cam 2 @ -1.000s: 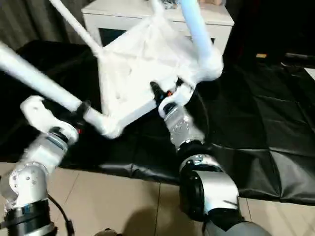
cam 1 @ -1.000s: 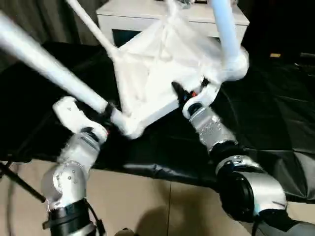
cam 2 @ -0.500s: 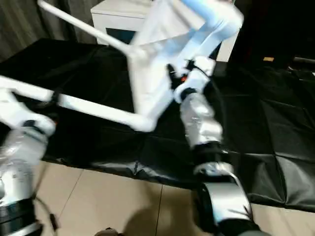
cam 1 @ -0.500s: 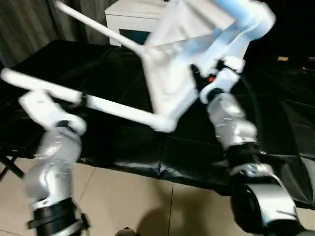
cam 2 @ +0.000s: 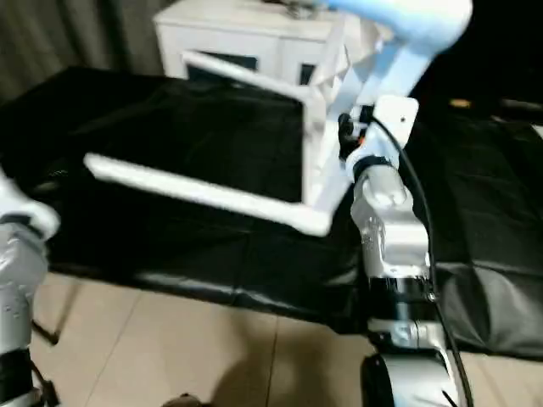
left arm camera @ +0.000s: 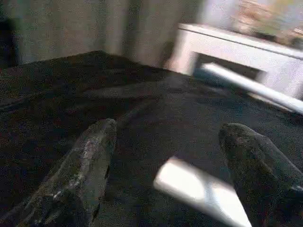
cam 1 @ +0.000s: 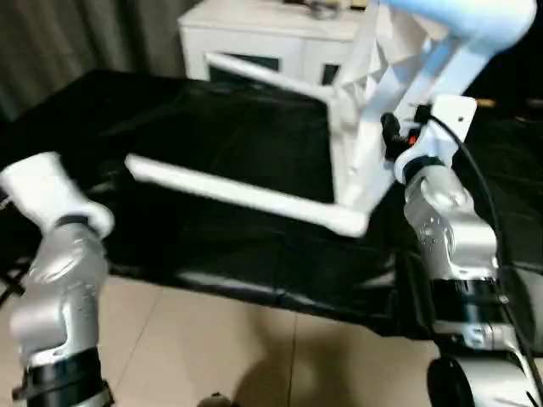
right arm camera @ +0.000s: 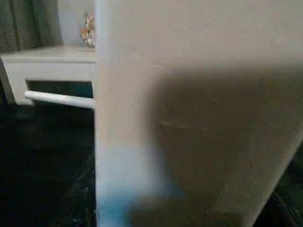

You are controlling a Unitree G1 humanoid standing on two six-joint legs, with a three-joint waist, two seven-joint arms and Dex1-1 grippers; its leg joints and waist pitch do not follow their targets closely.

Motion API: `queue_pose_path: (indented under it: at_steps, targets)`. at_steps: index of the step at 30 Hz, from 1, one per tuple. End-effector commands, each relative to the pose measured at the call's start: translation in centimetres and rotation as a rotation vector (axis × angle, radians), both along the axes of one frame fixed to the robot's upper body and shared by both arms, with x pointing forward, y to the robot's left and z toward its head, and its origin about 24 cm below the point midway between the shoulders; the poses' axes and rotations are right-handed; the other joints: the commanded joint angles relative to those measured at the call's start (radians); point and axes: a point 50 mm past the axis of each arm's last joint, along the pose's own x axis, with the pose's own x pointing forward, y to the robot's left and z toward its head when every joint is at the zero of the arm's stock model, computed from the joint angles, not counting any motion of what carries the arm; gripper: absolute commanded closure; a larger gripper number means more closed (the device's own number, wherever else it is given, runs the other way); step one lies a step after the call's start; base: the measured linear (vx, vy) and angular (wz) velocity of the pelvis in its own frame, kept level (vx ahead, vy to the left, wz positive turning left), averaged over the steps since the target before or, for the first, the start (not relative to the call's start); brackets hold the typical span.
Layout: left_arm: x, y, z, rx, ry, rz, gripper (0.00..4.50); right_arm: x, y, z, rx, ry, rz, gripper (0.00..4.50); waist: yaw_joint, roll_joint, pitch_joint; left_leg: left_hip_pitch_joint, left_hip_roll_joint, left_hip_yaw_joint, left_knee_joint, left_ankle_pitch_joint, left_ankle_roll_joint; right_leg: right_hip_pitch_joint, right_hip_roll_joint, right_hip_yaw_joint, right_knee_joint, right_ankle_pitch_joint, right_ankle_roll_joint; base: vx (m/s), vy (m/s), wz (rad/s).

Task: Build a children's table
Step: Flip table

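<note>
Over the black sheet [cam 1: 170, 119], in the head views, the children's table [cam 1: 365, 127] stands tipped on its side at the right. Its ribbed underside faces left, and two legs reach out level to the left: a near one [cam 1: 237, 193] and a far one [cam 1: 263, 75]. The right pincer [cam 1: 392, 140] sits against the near edge of the top and is clamped there. The left arm hangs well apart at the near left, touching nothing. The likely risk is that the table, steadied on one side alone, swings or topples leftward under the weight of its long legs. A leg could also work loose from its corner socket if it strikes the sheet. A white cabinet [cam 1: 254, 34] stands just beyond, close enough for the far leg to knock.

Between the spread fingers [left arm camera: 90, 161] of the left pincer [left arm camera: 165, 137], in the left wrist view, only sheet and the blurred free end of a leg appear. This pincer stands apart and empty, so it gives no support.

Close against the lens, in the right wrist view, a white face of the table blocks most of the scene, so this camera offers little guidance for correcting a slip.

No brand, label or writing can be read in any view.
</note>
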Motion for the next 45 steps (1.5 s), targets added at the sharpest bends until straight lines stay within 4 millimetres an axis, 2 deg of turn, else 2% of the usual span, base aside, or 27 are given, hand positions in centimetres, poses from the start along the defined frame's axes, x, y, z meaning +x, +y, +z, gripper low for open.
queue_pose_path:
  at_steps: [1,3,6,9,10,11,14,16,18,21,23,24,25,30,31,33,34,36,40,43,45]
  targets:
    - [0.1,-1.2,0.7,0.075,-0.004,-0.106,0.65,-0.1,-0.3,0.2,-0.048,0.022,-0.012,2.57,-0.007,0.001,-0.063,0.030,0.059,-0.036,-0.085,-0.213,-0.093,0.027,-0.090,0.064,-0.081,-0.071,-0.044,0.000,0.000,0.00]
    - [0.2,-2.8,1.8,0.183,-0.020,-0.257,0.65,-0.1,-0.7,1.0,-0.088,0.012,-0.034,2.58,-0.009,-0.003,-0.063,0.031,0.058,-0.034,-0.082,-0.192,-0.087,0.027,-0.087,0.065,-0.078,-0.045,-0.051,0.000,0.000,0.00]
    - [0.2,-4.1,2.8,0.254,-0.050,-0.366,0.65,-0.1,-0.8,1.4,-0.115,0.006,-0.045,2.59,-0.008,0.001,-0.062,0.039,0.058,-0.030,-0.080,-0.189,-0.091,0.021,-0.085,0.067,-0.076,-0.044,-0.068,0.000,0.000,0.00]
    - [-0.1,-5.6,4.0,0.422,-0.106,-0.520,0.65,-0.2,-0.4,1.2,-0.141,0.014,-0.041,2.59,-0.009,-0.004,-0.061,0.036,0.057,-0.027,-0.080,-0.183,-0.091,0.024,-0.085,0.069,-0.073,-0.042,-0.074,0.000,0.000,0.00]
    - [-0.2,-5.9,4.3,0.479,-0.118,-0.551,0.65,-0.2,-0.2,1.0,-0.143,0.018,-0.031,2.59,-0.008,-0.003,-0.061,0.035,0.057,-0.028,-0.080,-0.175,-0.088,0.024,-0.085,0.070,-0.072,-0.041,-0.069,0.000,0.000,0.00]
    - [-0.3,-6.2,4.6,0.557,-0.137,-0.591,0.48,-0.3,0.1,0.8,-0.143,0.019,-0.011,2.24,-0.008,-0.004,-0.061,0.033,0.056,-0.029,-0.080,-0.169,-0.086,0.026,-0.086,0.070,-0.073,-0.041,-0.065,0.000,0.000,0.00]
    - [-0.5,-6.6,5.5,0.692,-0.193,-0.633,0.37,-0.4,0.8,0.4,-0.151,-0.010,0.053,2.03,-0.009,0.001,-0.062,0.035,0.058,-0.027,-0.078,-0.169,-0.091,0.024,-0.086,0.071,-0.073,-0.033,-0.061,0.000,0.000,0.00]
    - [-0.8,-7.1,6.3,0.768,-0.254,-0.696,0.20,-0.6,1.3,0.1,-0.166,-0.059,0.106,1.71,-0.010,0.004,-0.064,0.035,0.058,-0.029,-0.078,-0.163,-0.100,0.026,-0.086,0.070,-0.069,-0.011,-0.072,0.000,0.000,0.00]
    - [-1.2,-7.8,6.9,0.817,-0.317,-0.755,0.02,-1.0,1.5,-0.5,-0.187,-0.105,0.138,1.62,-0.012,0.002,-0.064,0.033,0.058,-0.028,-0.077,-0.166,-0.102,0.028,-0.087,0.070,-0.065,0.010,-0.085,0.000,0.000,0.00]
    - [-1.5,-8.5,7.7,0.876,-0.382,-0.783,0.00,-1.4,1.1,-1.6,-0.207,-0.129,0.135,1.30,-0.014,0.001,-0.064,0.032,0.057,-0.026,-0.075,-0.157,-0.093,0.030,-0.086,0.071,-0.064,0.037,-0.104,0.000,0.000,0.00]
    - [-1.6,-8.9,8.4,0.919,-0.439,-0.779,0.00,-1.7,0.8,-2.4,-0.173,-0.146,0.128,1.19,-0.015,0.001,-0.064,0.033,0.056,-0.026,-0.074,-0.161,-0.085,0.031,-0.085,0.071,-0.062,0.036,-0.112,0.000,0.000,0.00]
    - [-1.6,-8.9,8.5,0.926,-0.450,-0.776,0.00,-1.8,0.8,-2.5,-0.166,-0.151,0.128,1.09,-0.014,0.002,-0.063,0.036,0.058,-0.024,-0.073,-0.180,-0.081,0.026,-0.086,0.073,-0.067,0.013,-0.113,0.000,0.000,0.00]
    - [-1.6,-9.0,8.8,0.943,-0.476,-0.766,0.00,-1.9,0.7,-2.6,-0.152,-0.164,0.128,0.97,-0.015,0.002,-0.063,0.034,0.058,-0.025,-0.074,-0.182,-0.080,0.029,-0.087,0.072,-0.065,0.009,-0.117,0.000,0.000,0.00]
    - [-1.6,-9.3,9.6,0.932,-0.540,-0.760,0.00,-2.7,1.1,-3.2,-0.181,-0.234,0.187,0.65,-0.014,0.002,-0.061,0.034,0.060,-0.026,-0.076,-0.213,-0.074,0.028,-0.088,0.072,-0.070,-0.033,-0.130,0.000,0.000,0.00]
    - [-1.8,-9.6,9.8,0.943,-0.587,-0.777,0.00,-3.4,1.0,-3.2,-0.222,-0.331,0.192,0.50,-0.012,0.005,-0.062,0.035,0.061,-0.026,-0.076,-0.216,-0.071,0.026,-0.089,0.073,-0.071,-0.040,-0.128,0.000,0.000,0.00]
    - [-1.8,-9.8,9.7,0.952,-0.603,-0.787,0.00,-3.6,1.0,-3.2,-0.246,-0.366,0.191,0.40,-0.012,0.002,-0.062,0.033,0.061,-0.026,-0.075,-0.221,-0.071,0.027,-0.089,0.073,-0.073,-0.051,-0.128,0.000,0.000,0.00]
    - [-1.9,-9.9,9.7,0.953,-0.621,-0.791,0.00,-3.9,0.9,-3.2,-0.261,-0.393,0.192,0.35,-0.012,0.004,-0.062,0.034,0.060,-0.026,-0.075,-0.220,-0.069,0.027,-0.089,0.073,-0.072,-0.048,-0.129,0.000,0.000,0.00]
    - [-2.3,-10.1,10.3,0.967,-0.705,-0.776,0.00,-4.6,0.8,-3.2,-0.311,-0.464,0.187,0.19,-0.012,0.000,-0.062,0.031,0.061,-0.027,-0.074,-0.216,-0.062,0.029,-0.088,0.072,-0.072,-0.043,-0.128,0.000,0.000,0.00]
    - [-2.2,-9.5,12.6,1.069,-0.842,-0.619,0.00,-5.6,1.1,-2.1,-0.371,-0.585,0.207,0.08,-0.012,-0.005,-0.062,0.032,0.060,-0.026,-0.072,-0.222,-0.039,0.029,-0.086,0.072,-0.073,-0.054,-0.125,0.000,0.000,0.00]
    - [-1.7,-9.0,13.4,1.137,-0.844,-0.539,0.00,-5.9,1.8,-1.3,-0.401,-0.636,0.241,0.08,-0.013,-0.003,-0.060,0.031,0.060,-0.029,-0.074,-0.224,-0.034,0.029,-0.085,0.072,-0.074,-0.081,-0.112,0.000,0.000,0.00]
    - [-0.5,-8.2,13.7,1.204,-0.801,-0.467,0.00,-6.2,3.2,-1.0,-0.439,-0.665,0.336,0.08,-0.017,-0.001,-0.058,0.034,0.060,-0.029,-0.075,-0.249,-0.034,0.023,-0.084,0.072,-0.077,-0.111,-0.111,0.000,0.000,0.00]
